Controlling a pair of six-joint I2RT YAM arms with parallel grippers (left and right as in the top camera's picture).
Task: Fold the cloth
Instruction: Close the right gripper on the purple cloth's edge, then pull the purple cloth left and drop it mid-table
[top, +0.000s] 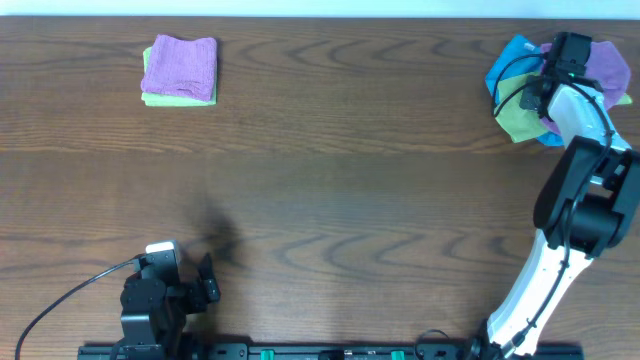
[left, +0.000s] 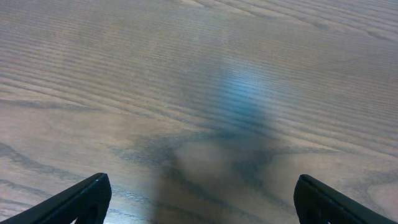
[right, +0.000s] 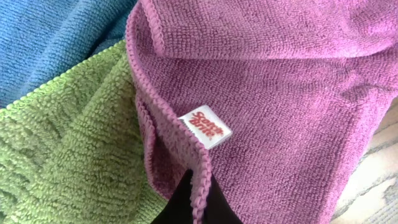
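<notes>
The violet-purple cloth (top: 605, 62) lies crumpled on a pile at the table's far right. In the right wrist view it (right: 280, 106) fills most of the middle and right of the frame, with its white tag (right: 205, 129) near the hemmed edge. My right gripper (right: 198, 202) is shut on that hem just below the tag; it also shows in the overhead view (top: 562, 52) over the pile. My left gripper (left: 199, 199) is open and empty, low over bare wood, at the table's front left in the overhead view (top: 195, 285).
A lime-green cloth (right: 68, 155) and a blue cloth (right: 50, 37) lie under the purple one in the pile (top: 515, 85). A folded pinker purple cloth on a green one (top: 180, 70) sits at the far left. The table is dark wood (top: 350, 180).
</notes>
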